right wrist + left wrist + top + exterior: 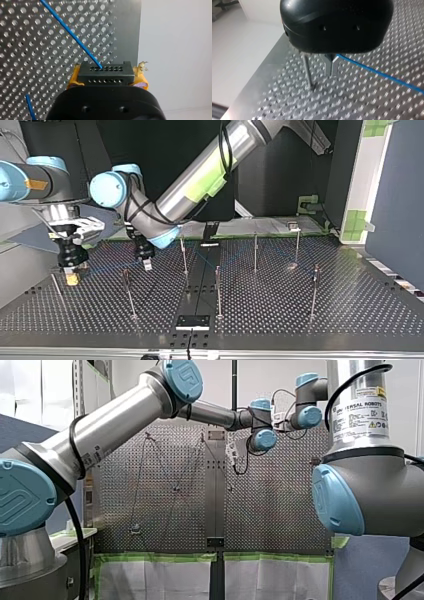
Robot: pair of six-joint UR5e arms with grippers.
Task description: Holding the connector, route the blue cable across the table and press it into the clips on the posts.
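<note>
Top view's left: my right gripper (70,276) is clamping the connector (105,73) between yellow pads (73,78), blue cable (72,35) leading off it. Rightward, my left gripper (147,265) is hovering beside a post (308,72), fingers (328,65) nearly closed, cable touching them.

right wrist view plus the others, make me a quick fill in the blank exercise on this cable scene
1. My right gripper holds the black connector between pads coloured ____.
2. The cable entering the connector is ____.
3. In the top view, my right gripper is at the view's ____ side.
4. In the left wrist view, a thin metal ____ stands on the table beside my left gripper.
Missing words: yellow; blue; left; post.
</note>
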